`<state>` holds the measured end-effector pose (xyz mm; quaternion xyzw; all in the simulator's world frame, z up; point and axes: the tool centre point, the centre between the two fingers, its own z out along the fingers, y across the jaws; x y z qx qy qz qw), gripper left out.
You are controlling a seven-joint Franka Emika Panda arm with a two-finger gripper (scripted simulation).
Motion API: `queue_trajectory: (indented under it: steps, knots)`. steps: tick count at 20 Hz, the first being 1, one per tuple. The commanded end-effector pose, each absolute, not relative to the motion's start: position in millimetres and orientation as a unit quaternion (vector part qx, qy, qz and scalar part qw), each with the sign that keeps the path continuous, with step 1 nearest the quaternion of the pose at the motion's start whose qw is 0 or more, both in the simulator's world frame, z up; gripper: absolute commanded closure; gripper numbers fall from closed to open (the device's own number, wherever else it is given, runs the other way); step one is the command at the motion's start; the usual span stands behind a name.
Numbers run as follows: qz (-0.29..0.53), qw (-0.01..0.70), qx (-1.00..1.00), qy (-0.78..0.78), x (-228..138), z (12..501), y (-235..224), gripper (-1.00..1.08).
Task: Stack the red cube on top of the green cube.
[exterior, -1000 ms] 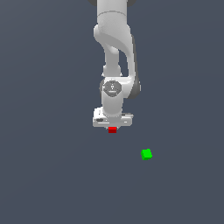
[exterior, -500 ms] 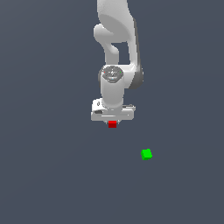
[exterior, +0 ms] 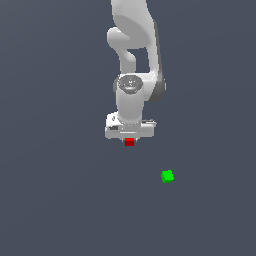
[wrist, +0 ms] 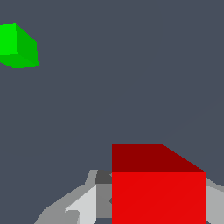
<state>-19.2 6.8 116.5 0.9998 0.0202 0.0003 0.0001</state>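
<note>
In the exterior view the gripper [exterior: 129, 140] pinches the red cube [exterior: 129, 142] directly beneath the white arm [exterior: 132, 60], well apart from the green cube [exterior: 167, 176] lying toward that view's lower right. The wrist view adds the grey fingers [wrist: 83, 203] hugging the red cube [wrist: 157, 192] and the green cube [wrist: 18, 46] tilted cornerwise on the dark floor [wrist: 131, 78].

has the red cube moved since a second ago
Yes. Held in the claw, the red cube has risen slightly in the exterior view, farther from the green cube, which stayed put.
</note>
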Motion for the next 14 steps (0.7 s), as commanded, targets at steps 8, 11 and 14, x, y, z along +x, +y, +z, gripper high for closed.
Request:
queue_trajectory:
  steps: [8,11,14]
  knots:
    - [0.0,0.0,1.0,0.021,7,105,43,1.08]
    - [0.0,0.0,1.0,0.02,20,99,60,1.08]
    - [0.0,0.0,1.0,0.02,34,93,78,1.08]
